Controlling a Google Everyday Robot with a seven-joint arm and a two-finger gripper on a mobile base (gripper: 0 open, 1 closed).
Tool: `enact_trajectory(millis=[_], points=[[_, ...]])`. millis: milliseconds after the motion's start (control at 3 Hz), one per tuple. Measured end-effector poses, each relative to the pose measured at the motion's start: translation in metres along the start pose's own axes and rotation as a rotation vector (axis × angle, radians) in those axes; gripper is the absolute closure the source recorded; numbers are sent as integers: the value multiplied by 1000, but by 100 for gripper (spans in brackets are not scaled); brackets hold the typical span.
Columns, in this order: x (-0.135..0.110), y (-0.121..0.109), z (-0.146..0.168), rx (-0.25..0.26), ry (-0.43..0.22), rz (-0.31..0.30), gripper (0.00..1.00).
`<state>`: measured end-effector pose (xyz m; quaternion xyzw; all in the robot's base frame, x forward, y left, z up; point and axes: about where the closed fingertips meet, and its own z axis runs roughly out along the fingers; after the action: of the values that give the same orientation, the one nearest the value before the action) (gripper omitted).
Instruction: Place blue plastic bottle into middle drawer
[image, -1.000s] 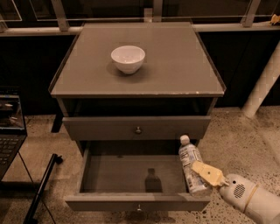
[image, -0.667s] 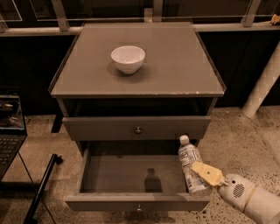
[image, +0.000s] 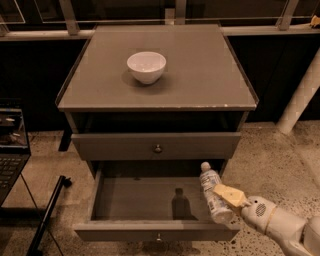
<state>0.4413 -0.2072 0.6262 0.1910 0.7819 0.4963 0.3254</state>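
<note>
The blue plastic bottle (image: 212, 192), clear with a white cap, sits tilted at the right side of the open middle drawer (image: 150, 200), cap pointing to the back. My gripper (image: 224, 196) comes in from the lower right and is shut on the bottle's body, its yellowish fingers (image: 229, 195) against the label. The bottle's lower end is over the drawer's front right corner. Whether it rests on the drawer floor is unclear. The drawer's knob (image: 158, 237) shows at the front edge.
A white bowl (image: 146, 66) stands on the cabinet top (image: 200, 75). The knobbed drawer above (image: 156, 146) is closed. A laptop (image: 12, 150) on a stand is at the left. A white post (image: 300, 100) stands at the right.
</note>
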Motion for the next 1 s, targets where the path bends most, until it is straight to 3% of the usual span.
enact_trajectory(millis=[667,1000], points=[[-4,-50,56,12,103,157,100],[-11,-56,82,-9,127,188,100]])
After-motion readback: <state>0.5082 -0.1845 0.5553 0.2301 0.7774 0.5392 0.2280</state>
